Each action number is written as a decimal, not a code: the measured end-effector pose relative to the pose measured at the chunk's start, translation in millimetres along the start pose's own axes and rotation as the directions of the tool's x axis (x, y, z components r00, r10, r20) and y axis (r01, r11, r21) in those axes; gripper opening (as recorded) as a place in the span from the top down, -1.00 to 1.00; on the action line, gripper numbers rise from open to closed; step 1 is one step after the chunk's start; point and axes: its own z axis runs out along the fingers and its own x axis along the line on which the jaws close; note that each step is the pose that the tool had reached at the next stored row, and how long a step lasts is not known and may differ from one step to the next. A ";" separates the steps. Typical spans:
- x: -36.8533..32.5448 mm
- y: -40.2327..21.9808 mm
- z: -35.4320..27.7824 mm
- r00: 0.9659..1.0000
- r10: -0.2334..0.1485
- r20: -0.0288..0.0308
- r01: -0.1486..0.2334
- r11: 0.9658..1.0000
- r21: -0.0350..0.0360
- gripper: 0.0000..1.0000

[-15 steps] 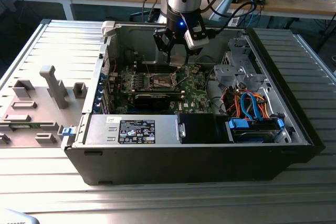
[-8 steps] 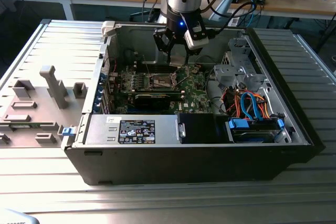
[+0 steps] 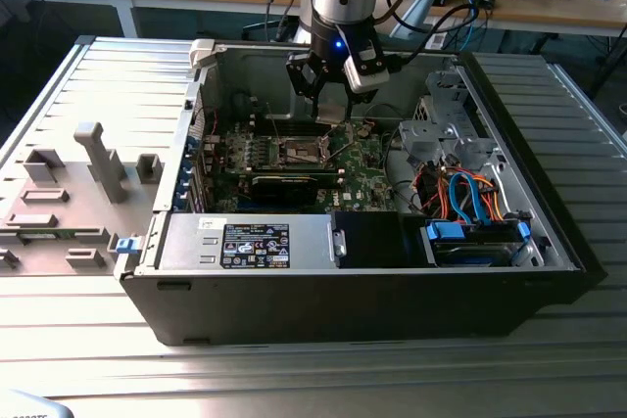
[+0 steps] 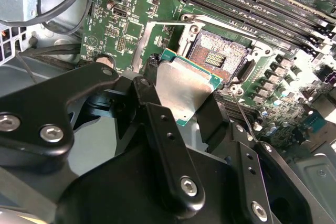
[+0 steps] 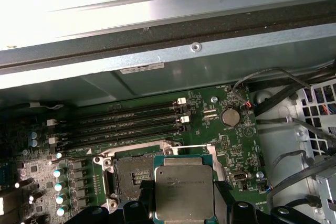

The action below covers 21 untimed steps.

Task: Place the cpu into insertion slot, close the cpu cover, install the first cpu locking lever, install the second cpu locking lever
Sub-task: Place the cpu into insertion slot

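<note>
Upper centre of the exterior view, the hand (image 3: 330,105) hangs inside the open computer case (image 3: 294,305) on the bench (image 3: 294,379), low over the green board (image 3: 364,171). In both wrist views the grip is plain. Its 2 fingers (image 4: 157,124) are drawn in on the cpu (image 4: 181,90) and pinch it by 2 opposite edges, with the silver lid facing the cameras.

And there's the insertion slot (image 4: 220,56), just beside the chip. Its dark centre is bare and nothing is seated in it. In the first wrist view the cpu (image 5: 184,187) overlaps 1 side of the slot (image 5: 134,174) without being in it. The cpu cover (image 4: 143,45) is swung up off the slot on its hinge, so step 1 of 4 is not yet done.

How will it handle? By the look of it, the chip is light, stiff and thin. The smooth metal top is likely slick, and the edges give the fingers very little to bite on. I'd call the edge grip the right one, because the underside and the slot's fine contacts look like the fragile parts. A tilt or a sideways scrape could damage them.
</note>
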 end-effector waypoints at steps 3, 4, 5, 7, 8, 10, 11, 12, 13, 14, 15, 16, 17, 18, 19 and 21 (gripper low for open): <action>0.0 0.0 0.1 1.000 0.001 0.000 -0.001 1.000 0.000 -0.08; 0.0 0.0 0.1 1.000 0.002 0.000 -0.002 1.000 0.000 -0.08; 0.0 0.0 0.1 1.000 0.003 0.000 -0.003 1.000 0.000 -0.08; 0.0 0.0 0.2 1.000 0.004 0.000 -0.004 1.000 0.000 -0.08; 0.0 0.0 0.3 1.000 0.005 0.000 -0.005 1.000 0.000 -0.08; 0.0 0.0 0.3 1.000 0.005 0.001 -0.005 1.000 0.000 -0.08; 0.0 0.0 0.3 1.000 0.006 0.001 -0.006 1.000 0.000 -0.08; 0.0 0.0 0.4 1.000 0.006 0.001 -0.006 1.000 0.000 -0.08; 0.0 0.0 0.4 1.000 0.007 0.001 -0.007 1.000 0.000 -0.08; 0.0 0.0 0.4 1.000 0.007 0.001 -0.007 1.000 0.000 -0.08; 0.0 0.0 0.5 1.000 0.008 0.001 -0.008 1.000 0.000 -0.08; 0.0 0.0 0.5 1.000 0.008 0.001 -0.008 1.000 0.000 -0.08; 0.0 0.0 0.6 1.000 0.008 0.001 -0.008 1.000 0.000 -0.08; 0.0 -0.1 0.6 1.000 0.008 0.001 -0.008 1.000 0.000 -0.08; 0.0 0.0 0.6 1.000 0.009 0.001 -0.009 1.000 0.000 -0.08; 0.0 -0.1 0.6 1.000 0.010 0.001 -0.010 1.000 0.000 -0.08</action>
